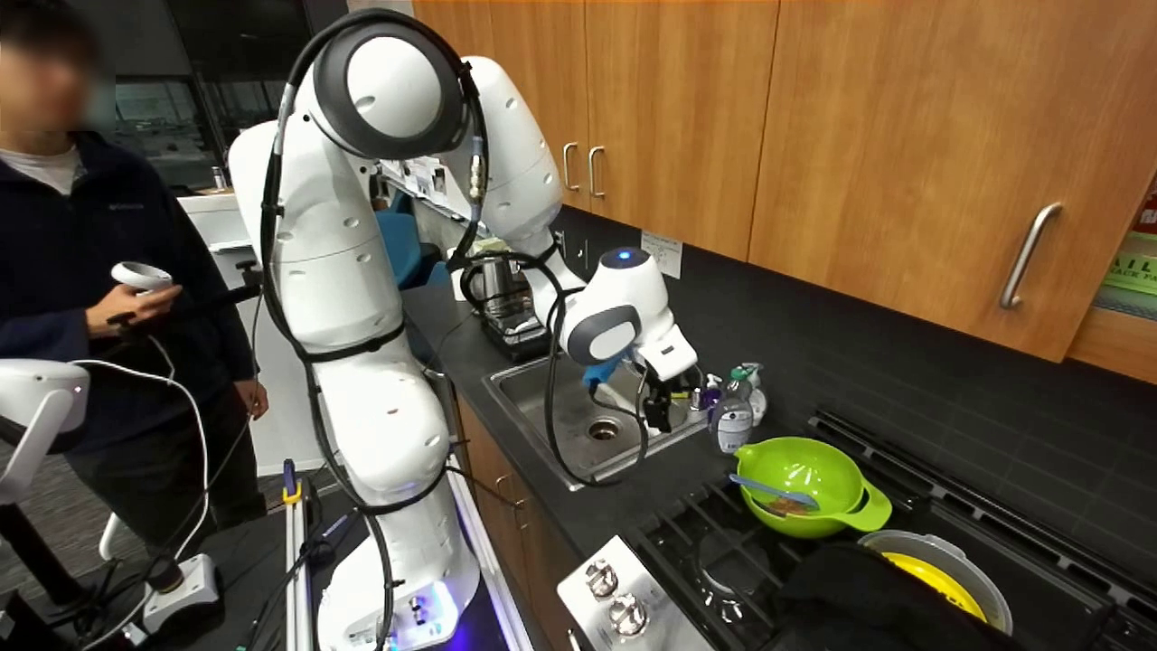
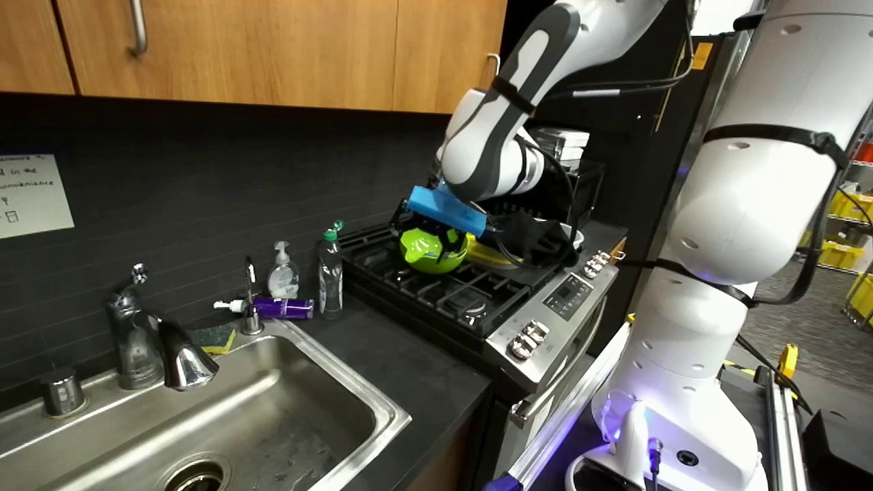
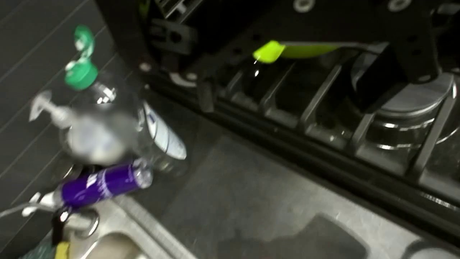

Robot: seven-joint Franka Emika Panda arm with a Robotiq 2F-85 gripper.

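My gripper (image 3: 293, 100) enters from the top of the wrist view, its two black fingers spread wide with nothing held between them. Past the gap shows the spout of a lime-green bowl (image 3: 268, 52). In an exterior view the bowl (image 1: 800, 475) rests on the stove grate, a grey-blue utensil (image 1: 776, 491) leaning inside with some brown stuff. From another angle the gripper (image 2: 426, 235) overlaps the bowl; contact cannot be made out. Near it on the counter stand a clear bottle with a green cap (image 3: 82, 73) and a pump soap bottle (image 2: 283, 278). A purple bottle (image 3: 102, 185) lies on its side.
A steel sink (image 2: 354, 389) with a faucet (image 2: 146, 348) and a sponge (image 2: 218, 341) adjoins the stove (image 2: 470, 300). Beyond the bowl are a grey pot (image 1: 981, 579) with something yellow inside and a black cloth (image 1: 868, 601). Wooden cabinets (image 1: 904, 163) hang above. A person (image 1: 99, 298) stands behind the arm.
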